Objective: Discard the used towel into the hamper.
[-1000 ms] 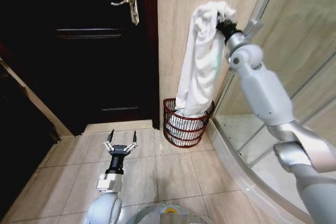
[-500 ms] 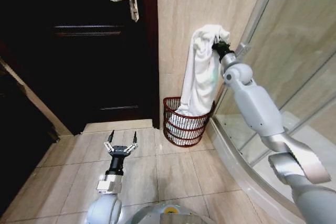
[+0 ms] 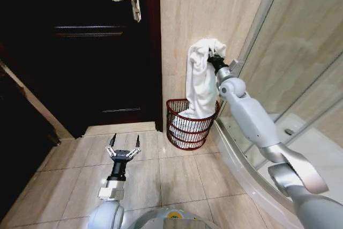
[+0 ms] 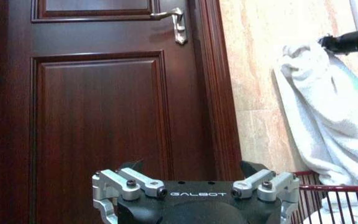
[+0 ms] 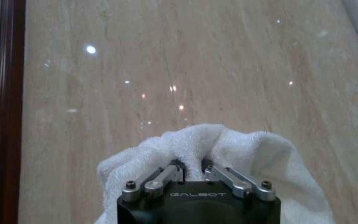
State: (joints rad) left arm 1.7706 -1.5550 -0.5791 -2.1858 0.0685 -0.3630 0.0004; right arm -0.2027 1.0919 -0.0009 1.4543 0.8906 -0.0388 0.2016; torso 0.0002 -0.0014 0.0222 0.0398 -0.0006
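Right gripper (image 3: pixel 213 56), clenched on the top folds of a white towel (image 3: pixel 201 81), holds the cloth up against the beige tiled wall (image 3: pixel 193 14), beside the dark wooden door (image 3: pixel 80 52). Below the gripper the towel's lower end drops into the hamper (image 3: pixel 187 127), standing on the floor in the corner. Left gripper (image 3: pixel 123 142) hangs low over the floor tiles (image 3: pixel 177 175), fingers spread and holding nothing.

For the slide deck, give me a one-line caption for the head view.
Right tool holds white towel draped into the hamper; left tool open above floor tiles.
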